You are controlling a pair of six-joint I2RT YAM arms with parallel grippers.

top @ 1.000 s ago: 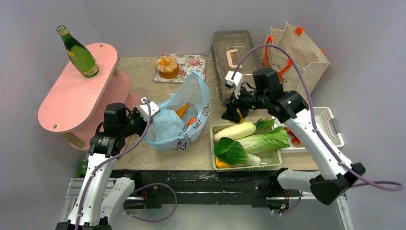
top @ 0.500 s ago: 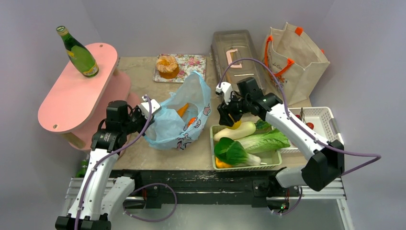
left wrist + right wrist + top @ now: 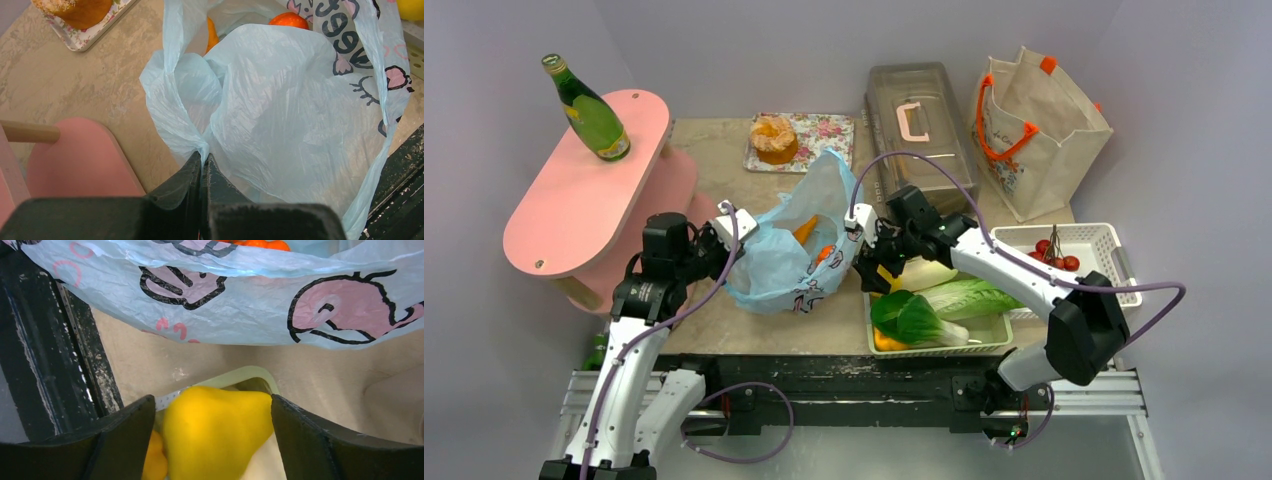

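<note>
A light-blue plastic bag [image 3: 789, 262] with cartoon prints lies in the middle of the table, and orange produce [image 3: 288, 20] shows in its open mouth. My left gripper [image 3: 730, 232] is shut on a bunched edge of the bag [image 3: 280, 100], with its fingertips [image 3: 202, 156] pinching the film. My right gripper [image 3: 876, 272] is wide open and still opening, with a yellow pepper [image 3: 215, 435] between its fingers. It hangs over the left far corner of the green tray [image 3: 240, 374], just right of the bag's printed side [image 3: 240, 315].
The green tray [image 3: 939, 350] holds a white radish, cabbage and bok choy. A white basket [image 3: 1114, 270] with red fruit stands at the right. Behind are a tote bag [image 3: 1039, 130], a clear lidded box [image 3: 914, 110] and a cake [image 3: 774, 138]. A green bottle [image 3: 589, 112] stands on a pink shelf [image 3: 574, 210].
My right arm has swung left and toward the near edge with the yellow pepper, from in front of the clear box to the tray's corner beside the bag. The left arm has not moved.
</note>
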